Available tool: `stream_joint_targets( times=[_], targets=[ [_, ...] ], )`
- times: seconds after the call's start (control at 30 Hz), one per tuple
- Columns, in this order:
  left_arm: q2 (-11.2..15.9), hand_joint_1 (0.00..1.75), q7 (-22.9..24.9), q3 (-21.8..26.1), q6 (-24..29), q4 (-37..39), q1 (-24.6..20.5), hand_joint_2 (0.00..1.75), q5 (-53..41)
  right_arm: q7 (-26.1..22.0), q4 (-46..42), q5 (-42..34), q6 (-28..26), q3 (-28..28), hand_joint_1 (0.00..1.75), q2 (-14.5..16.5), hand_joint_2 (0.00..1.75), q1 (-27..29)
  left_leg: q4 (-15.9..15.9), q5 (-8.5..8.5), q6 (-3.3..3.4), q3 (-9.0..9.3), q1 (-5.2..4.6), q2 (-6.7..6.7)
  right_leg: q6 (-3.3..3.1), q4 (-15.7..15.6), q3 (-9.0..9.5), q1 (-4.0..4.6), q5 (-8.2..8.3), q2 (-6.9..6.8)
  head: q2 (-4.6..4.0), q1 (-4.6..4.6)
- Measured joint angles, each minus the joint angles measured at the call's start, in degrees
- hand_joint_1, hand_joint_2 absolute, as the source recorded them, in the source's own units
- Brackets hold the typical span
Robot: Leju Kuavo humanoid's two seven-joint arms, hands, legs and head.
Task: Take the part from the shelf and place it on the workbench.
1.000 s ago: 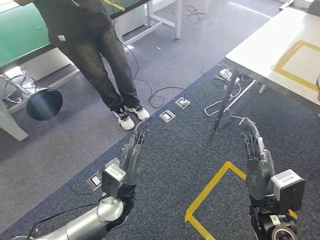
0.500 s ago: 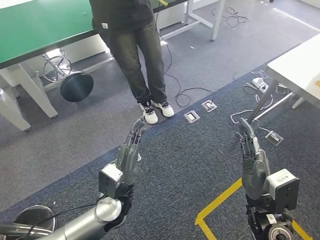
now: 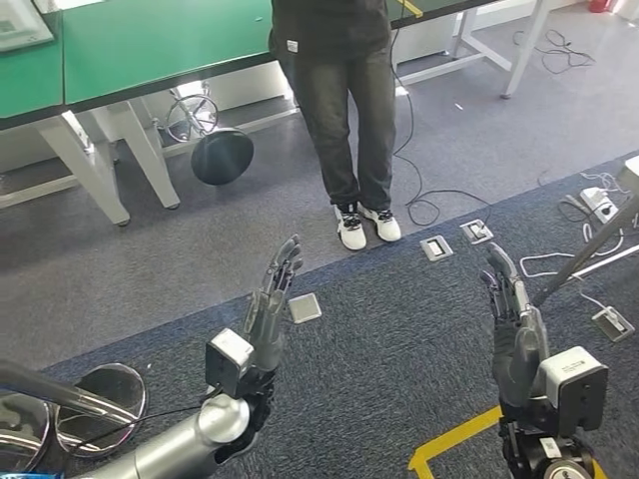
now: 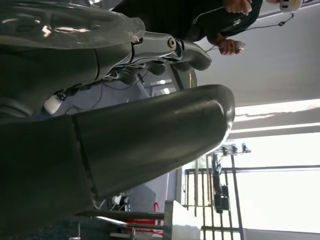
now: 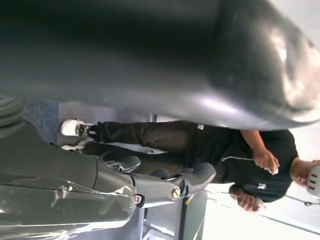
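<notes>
Carpet (image 3: 376, 369) rough dark weave; arm (image 3: 162, 454) glossy silver metal; bench top (image 3: 151, 40) smooth matt green.

Silver arms, grey hands (image 3: 268, 317), dark fingers (image 3: 285, 261), white camera boxes (image 3: 226, 361).

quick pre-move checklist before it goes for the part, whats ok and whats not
1. Left hand free to grasp: ok, raised, fingers apart, nothing in it.
2. Right hand free to grasp: ok, raised, nothing held.
3. Path ahead: not ok, a person stands directly in front, by the green table.
4. Shelf and part located: cannot tell.
5. Floor hazards: not ok, loose cables and floor sockets lie on the floor ahead, near the carpet edge.
6. Workbench located: cannot tell, just a slanted leg at the right edge.
</notes>
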Motion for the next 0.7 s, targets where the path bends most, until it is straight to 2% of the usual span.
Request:
stream_joint_targets(
  times=[0.03, 0.1, 0.13, 0.17, 0.2, 0.23, 0.27, 0.33, 0.37, 0.4, 0.47, 0.5, 0.53, 0.57, 0.6, 0.63, 0.67, 0.7],
  targets=[
    [0.0, 0.0, -0.1, 0.0, 0.0, 0.0, 0.0, 0.0, 0.0, 0.1, -0.2, 0.0, 0.0, 0.0, 0.0, 0.0, 0.0, 0.0, 1.7, -1.0, -0.22, -0.84, -0.11, 1.53, -0.31, -0.3, 0.12, -0.11, 0.22, -0.83, 0.0, -0.23],
    [0.0, 0.0, -0.3, 0.0, -0.1, 0.0, -0.1, 0.0, -0.1, 0.4, -0.4, 0.1, -0.1, 0.0, 0.0, 0.0, 0.0, 0.0, 8.5, -4.58, -0.62, -4.14, -0.14, 5.52, -0.64, -0.6, 0.18, 0.02, 0.37, -2.54, 0.0, -0.67],
    [0.0, 0.0, -0.3, 0.0, -0.1, 0.0, 0.0, 0.0, -0.1, 0.5, -0.5, 0.2, -0.1, 0.0, 0.0, 0.0, 0.0, 0.0, 12.6, -6.28, -0.84, -6.17, 0.02, 6.55, -0.71, -0.6, 0.13, 0.16, 0.34, -3.46, 0.0, -0.8],
    [-0.1, 0.0, -0.3, 0.0, -0.2, 0.0, 0.1, 0.0, -0.1, 0.7, -0.5, 0.2, -0.1, 0.0, 0.0, 0.0, 0.0, 0.1, 15.6, -7.15, -1.02, -7.61, 0.17, 7.07, -0.73, -0.6, 0.09, 0.26, 0.31, -4.38, 0.0, -0.82],
    [-0.1, 0.0, -0.3, 0.0, -0.3, 0.0, 0.1, 0.0, -0.1, 0.8, -0.5, 0.2, -0.1, 0.0, 0.0, 0.0, 0.0, 0.0, 16.5, -7.03, -1.14, -8.07, 0.31, 7.31, -0.73, -0.6, 0.08, 0.31, 0.25, -5.28, 0.0, -0.83],
    [0.0, 0.0, -0.3, 0.0, -0.4, 0.0, 0.2, 0.0, -0.1, 0.9, -0.5, 0.2, 0.0, 0.0, 0.0, 0.0, 0.0, 0.0, 15.0, -5.89, -1.19, -7.21, 0.39, 7.57, -0.7, -0.6, 0.11, 0.32, 0.17, -6.13, 0.0, -0.87],
    [0.0, 0.0, -0.3, 0.0, -0.4, 0.0, 0.3, 0.0, -0.2, 1.0, -0.5, 0.2, 0.1, 0.1, 0.0, 0.0, 0.0, -0.2, 11.4, -4.12, -1.15, -5.21, 0.42, 8.18, -0.6, -0.6, 0.19, 0.31, 0.07, -6.89, 0.0, -0.93],
    [0.0, 0.0, -0.1, 0.1, -0.3, 0.0, 0.2, 0.0, -0.2, 1.0, -0.5, 0.2, 0.5, 0.1, 0.0, 0.0, 0.0, -0.5, 3.1, -1.43, -0.77, -0.7, 0.13, 11.02, -0.19, -0.5, 0.45, 0.54, -0.23, -8.15, 0.0, -1.11],
    [0.0, 0.0, 0.1, 0.1, -0.1, -0.1, 0.2, 0.0, -0.3, 1.1, -0.5, 0.2, 0.7, 0.1, 0.0, 0.0, 0.0, -0.7, 0.7, -0.94, -0.4, 0.61, -0.11, 12.01, 0.1, -0.5, 0.59, 0.72, -0.42, -8.7, 0.0, -1.05],
    [0.1, 0.0, 0.3, 0.2, 0.1, -0.2, 0.1, 0.0, -0.3, 1.0, -0.5, 0.2, 1.0, 0.2, 0.0, 0.0, 0.0, -0.8, -0.4, -1.01, -0.01, 1.11, -0.39, 12.44, 0.41, -0.5, 0.74, 0.91, -0.62, -9.27, 0.0, -0.95],
    [0.2, 0.0, 0.5, 0.2, 0.5, -0.4, 0.1, 0.0, -0.5, 1.0, -0.5, 0.2, 1.5, 0.3, 0.0, 0.0, 0.0, -0.9, -0.6, -1.12, 0.75, 1.13, -0.61, 10.91, 1.04, -0.5, 1.14, 0.95, -1.09, -10.51, 0.0, -0.67],
    [0.3, 0.0, 0.6, 0.3, 0.7, -0.6, 0.1, 0.0, -0.6, 0.9, -0.5, 0.2, 1.8, 0.3, 0.0, 0.0, 0.0, -1.0, -0.8, -1.09, 1.08, 1.25, -0.55, 10.12, 1.33, -0.1, 1.12, 0.77, -1.67, -10.06, 0.0, -0.62],
    [0.4, 0.0, 0.7, 0.3, 0.8, -0.7, 0.1, 0.0, -0.7, 0.7, -0.5, 0.2, 2.0, 0.3, 0.0, 0.0, 0.0, -1.1, -0.9, -1.01, 1.46, 1.4, -0.44, 9.38, 1.52, 1.3, 0.64, 0.57, -2.74, -8.84, 0.0, -0.5],
    [0.4, 0.0, 0.8, 0.3, 0.8, -0.9, 0.0, 0.0, -0.7, 0.6, -0.5, 0.2, 2.1, 0.3, 0.0, 0.0, 0.0, -1.2, -1.1, -0.92, 1.8, 1.55, -0.29, 8.66, 1.66, 4.2, -0.57, 0.41, -4.39, -7.06, 0.0, -0.32],
    [0.4, 0.0, 0.9, 0.3, 0.8, -1.0, 0.0, 0.0, -0.7, 0.4, -0.5, 0.2, 2.2, 0.3, 0.0, 0.0, 0.0, -1.2, -1.1, -0.92, 2.06, 1.6, -0.27, 7.92, 1.72, 8.4, -2.51, 0.31, -6.44, -5.02, 0.0, -0.1],
    [0.3, 0.0, 1.1, 0.3, 0.8, -1.0, 0.0, 0.0, -0.7, 0.3, -0.5, 0.2, 2.2, 0.3, 0.0, 0.0, 0.0, -1.1, -1.1, -0.93, 2.23, 1.62, -0.31, 7.16, 1.73, 13.0, -4.71, 0.31, -8.31, -3.83, 0.0, 0.08],
    [0.3, 0.0, 1.2, 0.2, 0.8, -1.0, -0.1, 0.0, -0.7, 0.2, -0.5, 0.2, 2.2, 0.3, 0.0, 0.0, 0.0, -1.0, -1.0, -0.94, 2.3, 1.64, -0.36, 6.27, 1.73, 16.8, -6.67, 0.33, -9.45, -3.25, 0.0, 0.16],
    [0.3, 0.0, 1.2, 0.2, 0.8, -1.0, 0.0, 0.0, -0.7, 0.2, -0.5, 0.2, 2.2, 0.4, 0.0, 0.0, 0.0, -0.9, -1.0, -0.96, 2.33, 1.7, -0.42, 5.34, 1.69, 18.5, -7.81, 0.34, -9.42, -3.02, 0.0, 0.18]
  ],
)
